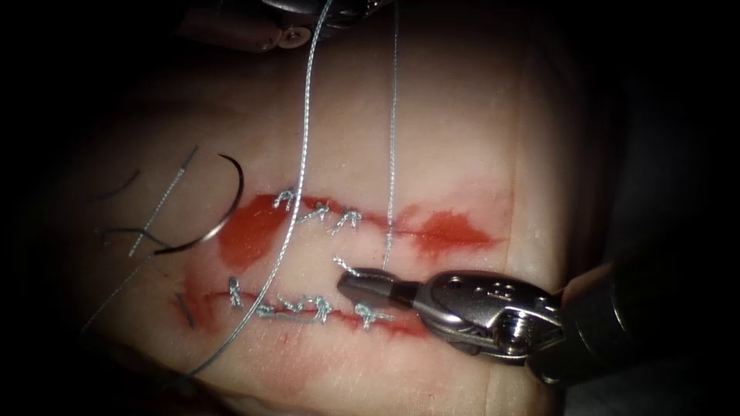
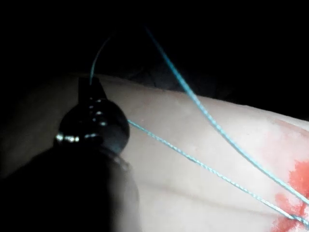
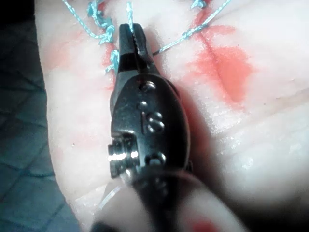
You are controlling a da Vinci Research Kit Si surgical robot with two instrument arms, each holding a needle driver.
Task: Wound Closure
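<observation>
The tissue (image 1: 432, 139) bears two stitched red lines, each with several knots (image 1: 317, 209) (image 1: 312, 308). My right tool (image 1: 356, 282) lies between the lines, jaws shut on a short thread tail (image 1: 344, 266). In the right wrist view the same jaws (image 3: 130, 35) pinch the thread (image 3: 129, 12). My left tool (image 1: 312, 14) sits at the top edge, and its jaws (image 2: 90, 86) are shut on the thread (image 2: 98, 54). Two strands (image 1: 303, 139) (image 1: 393, 131) rise toward it. The curved needle (image 1: 228, 206) lies free on the tissue left of the stitches, held by neither tool.
Red fluid (image 1: 248, 231) pools at the left end of the upper line, with another patch (image 1: 451, 229) at its right. Loose cut thread ends (image 1: 160, 212) lie left of the needle. The thick strand trails off toward the lower left (image 1: 223, 347).
</observation>
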